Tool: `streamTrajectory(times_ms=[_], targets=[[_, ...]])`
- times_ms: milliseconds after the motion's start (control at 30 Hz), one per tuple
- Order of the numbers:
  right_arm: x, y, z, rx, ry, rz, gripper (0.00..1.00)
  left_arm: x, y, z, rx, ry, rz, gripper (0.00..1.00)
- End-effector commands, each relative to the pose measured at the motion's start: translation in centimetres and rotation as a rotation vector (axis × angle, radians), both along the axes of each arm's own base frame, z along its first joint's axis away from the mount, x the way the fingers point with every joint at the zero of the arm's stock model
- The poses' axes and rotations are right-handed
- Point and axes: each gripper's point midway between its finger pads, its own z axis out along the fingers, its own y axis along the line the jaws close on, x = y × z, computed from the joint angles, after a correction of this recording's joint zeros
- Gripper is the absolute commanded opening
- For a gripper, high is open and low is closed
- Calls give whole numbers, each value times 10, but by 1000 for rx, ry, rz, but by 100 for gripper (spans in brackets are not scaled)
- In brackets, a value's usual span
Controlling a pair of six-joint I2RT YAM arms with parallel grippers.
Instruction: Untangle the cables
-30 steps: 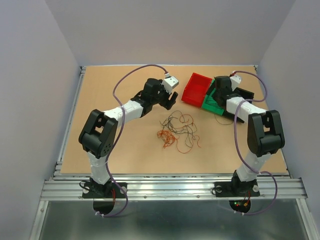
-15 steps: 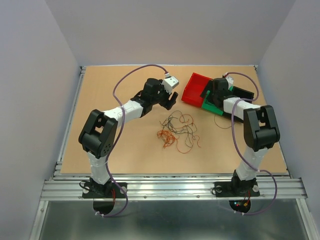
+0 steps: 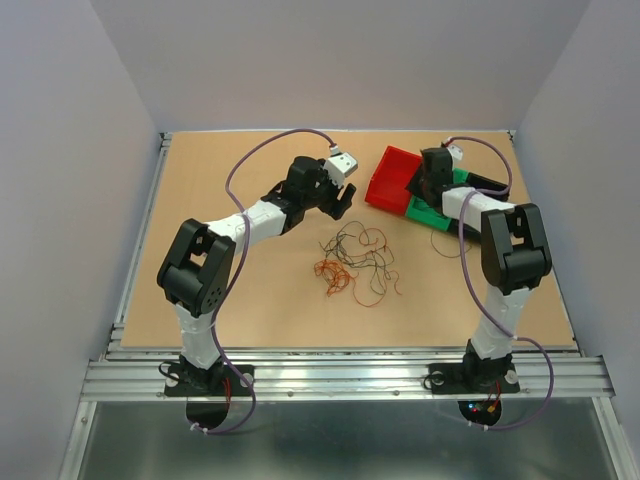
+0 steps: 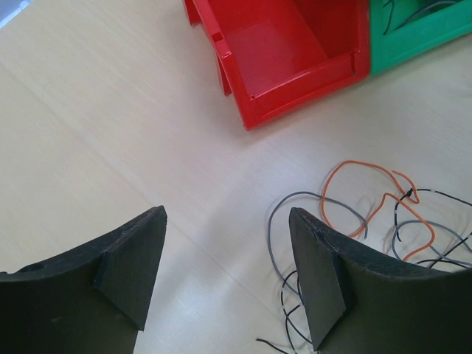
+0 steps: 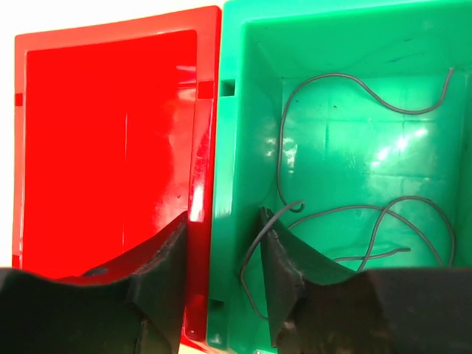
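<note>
left gripper (image 4: 228, 221) fingers spread wide, empty, above tan wooden table (image 3: 250, 300) beside red plastic bin (image 4: 287, 59) | right gripper (image 5: 221, 221) fingers closing on the adjoining walls of red bin and green plastic bin (image 5: 251, 110), far right corner | thin curly black, grey and orange cables (image 3: 355, 262) tangled mid-table, a few grey ones inside green bin

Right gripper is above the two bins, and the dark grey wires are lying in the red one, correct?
Not quite. The right gripper is above the two bins, but the dark grey wires lie in the green bin; the red bin holds none. The right wrist view shows it.
</note>
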Motion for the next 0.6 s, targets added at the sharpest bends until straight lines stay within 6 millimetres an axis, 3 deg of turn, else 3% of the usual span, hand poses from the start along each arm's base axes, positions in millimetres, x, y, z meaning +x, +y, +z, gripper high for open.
streamTrajectory(times_ms=[0,167,267,300,567], targets=[[17,-6,19,18,-63,-77,30,0,-5,51,-66,-97,-21,78],[16,-15,24,66,-96,-218,10,0,-4,52,-65,-100,-22,78],[17,-18,30,111,-140,-328,7,-1,-5,52,-65,-101,-26,78],[20,-18,32,125,-154,-356,2,-1,-5,51,-65,-99,-27,78],[35,-19,13,308,-177,-611,0,-2,-6,51,-63,-102,-32,78]])
